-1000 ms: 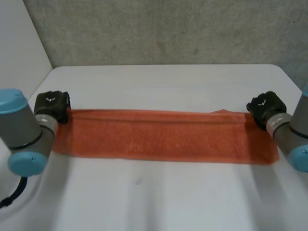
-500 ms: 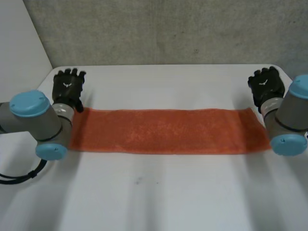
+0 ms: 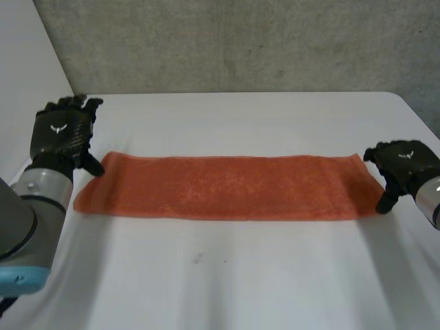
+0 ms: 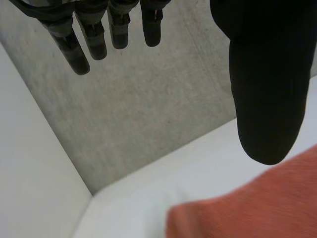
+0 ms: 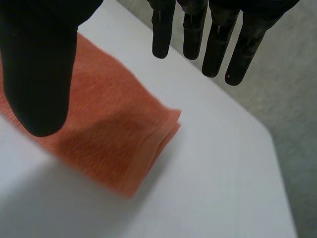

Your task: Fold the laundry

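A long orange towel (image 3: 230,187) lies flat across the white table (image 3: 227,275), folded into a narrow strip. My left hand (image 3: 63,133) hovers at the strip's left end, fingers straight, thumb near the far corner, holding nothing. In its wrist view the fingers (image 4: 94,34) and thumb (image 4: 267,84) stand apart above the towel corner (image 4: 247,213). My right hand (image 3: 402,167) is at the strip's right end, open, thumb tip by the near corner. Its wrist view shows straight fingers (image 5: 218,39) and thumb (image 5: 39,69) spread over the layered towel end (image 5: 124,144).
A grey concrete wall (image 3: 234,41) rises behind the table's far edge. A white wall panel (image 3: 27,69) stands at the far left. Bare tabletop lies in front of and behind the towel.
Both hands let go of the towel and opened. The left lifted off the towel's far corner, and the right stayed low near its end. The towel now lies flat.
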Controlling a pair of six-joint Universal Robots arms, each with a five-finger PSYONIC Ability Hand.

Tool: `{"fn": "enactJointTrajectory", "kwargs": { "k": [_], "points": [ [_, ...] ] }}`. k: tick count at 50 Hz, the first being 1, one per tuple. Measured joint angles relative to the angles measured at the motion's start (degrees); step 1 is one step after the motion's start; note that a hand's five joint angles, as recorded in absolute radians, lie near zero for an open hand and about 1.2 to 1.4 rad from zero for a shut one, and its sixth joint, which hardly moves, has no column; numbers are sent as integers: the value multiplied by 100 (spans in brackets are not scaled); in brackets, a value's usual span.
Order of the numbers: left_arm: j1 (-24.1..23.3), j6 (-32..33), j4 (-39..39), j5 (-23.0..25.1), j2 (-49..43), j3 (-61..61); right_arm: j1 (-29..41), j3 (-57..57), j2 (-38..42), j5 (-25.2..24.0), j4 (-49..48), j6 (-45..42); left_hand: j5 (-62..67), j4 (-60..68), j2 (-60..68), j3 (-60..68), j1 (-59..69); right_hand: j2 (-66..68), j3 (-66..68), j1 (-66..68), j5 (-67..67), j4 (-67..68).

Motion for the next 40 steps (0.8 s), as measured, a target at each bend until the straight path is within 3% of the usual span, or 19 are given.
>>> {"fn": "enactJointTrajectory", "kwargs": {
  "k": [5,15,16,19,20,22,24,32,40],
  "points": [
    [-85,-564,-422,-293,170,-266,-396,217,356,-394,-119,111,0,0,-1,0,0,411,455,421,403,447],
    [-115,-786,-594,-667,122,-266,-612,100,1053,-687,-452,50,0,0,-1,0,0,689,821,728,759,856],
    [-106,-782,-591,-686,121,-268,-630,63,1151,-690,-528,41,0,0,-1,0,0,1492,1455,1296,1342,1465],
    [-90,-775,-584,-689,120,-279,-659,17,1244,-681,-598,37,0,0,-1,0,0,1901,1881,1675,1760,1886],
    [-83,-772,-582,-688,121,-288,-676,-7,1279,-670,-621,35,0,0,-1,0,0,3565,3413,3081,3212,3412],
    [-76,-769,-578,-684,121,-300,-701,-39,1324,-656,-644,33,0,0,-1,0,0,4185,4061,3573,3875,4065],
    [-65,-764,-571,-674,121,-331,-801,-156,1436,-595,-679,29,0,0,-1,0,0,4869,4850,3928,4632,4878],
    [-63,-761,-568,-665,116,-380,-1284,-524,1583,-26,-702,-175,0,0,-1,0,0,4871,4868,3928,4642,4915],
    [-75,-765,-575,-672,103,-387,-1778,-903,1556,694,-671,-990,0,0,-1,0,0,4870,4875,3941,4713,4917]
  ]
}}
